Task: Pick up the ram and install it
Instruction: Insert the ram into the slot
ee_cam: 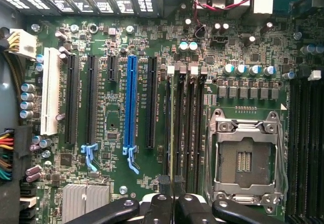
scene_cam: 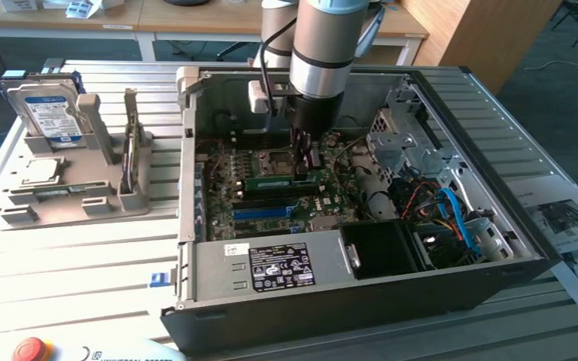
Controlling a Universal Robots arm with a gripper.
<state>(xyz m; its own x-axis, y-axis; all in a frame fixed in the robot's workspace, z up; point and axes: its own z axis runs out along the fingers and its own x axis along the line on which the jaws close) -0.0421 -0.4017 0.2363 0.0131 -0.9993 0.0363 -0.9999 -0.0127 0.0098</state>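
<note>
Green and narrow, the ram (scene_cam: 269, 181) is one of the two sticks that I count in the exterior view. It stands on its edge along the memory slots of the motherboard (scene_cam: 229, 169), inside the one open computer case (scene_cam: 369, 301), and I see its long green side. One arm (scene_cam: 324, 45) reaches down into the case. Its one gripper (scene_cam: 307, 162) sits on the ram toward the end at the exterior view's right. At the exterior view's left of the case I count one grey holder (scene_cam: 68, 195) on the slatted table (scene_cam: 68, 263). One hard drive with a blue label (scene_cam: 53, 113) stands upright in the holder.

On the wrist view I see the ram (ee_cam: 172, 127) from its edge, as one thin pale-green line. It runs over the black memory slots, between one long blue slot (ee_cam: 130, 102) and one processor socket (ee_cam: 245, 158) with a metal frame. I count also one white slot (ee_cam: 49, 92). The gripper (ee_cam: 172, 191) has its two fingers (ee_cam: 158, 203) pressed together, clamped on the thin edge of the ram.
</note>
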